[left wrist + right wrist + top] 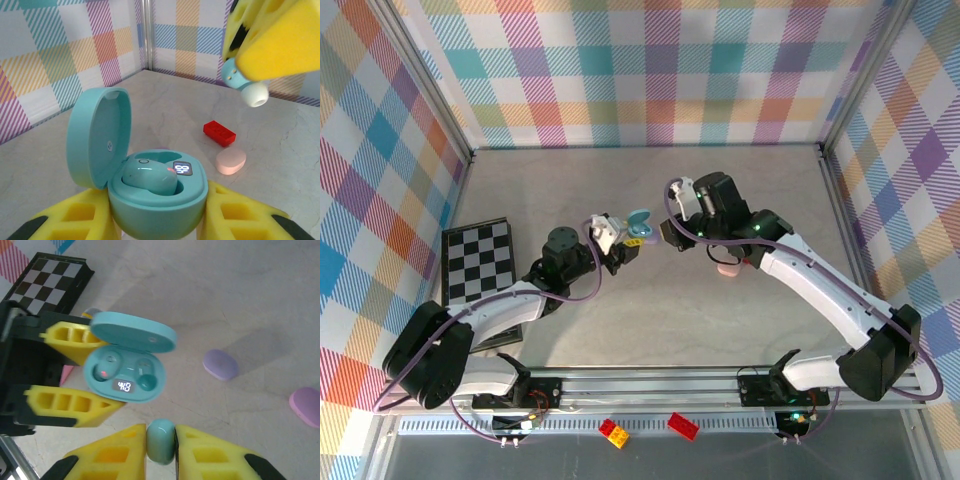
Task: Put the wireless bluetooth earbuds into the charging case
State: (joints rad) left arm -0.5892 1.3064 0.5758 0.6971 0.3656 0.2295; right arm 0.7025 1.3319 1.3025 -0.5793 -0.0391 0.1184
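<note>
Two earbuds accounted for, both teal. Left gripper (157,222) is clamped on the base of the teal charging case (150,205), which is held above the bench (650,310) with its lid hinged up and open. Left wrist view: the seated earbud (149,177) lies in one well beside the lit display (182,168); the second well is partly hidden behind it from this angle. Right wrist view looks down into the case and adds detail: the display reads 48, a red light shows on the seated bud, and the other well looks unoccupied, though I cannot be sure. Right gripper (160,447) is closed on the held earbud (160,440), just to the right of the case and not touching it. Left wrist view shows that bud's white tip pointing down. On the bench in the right wrist view: lavender oval case (220,364), lilac-pink oval case (305,405), both closed, and a checkerboard (50,280). Left wrist view adds a red brick (219,133) near a pale pink oval case (230,161).
</note>
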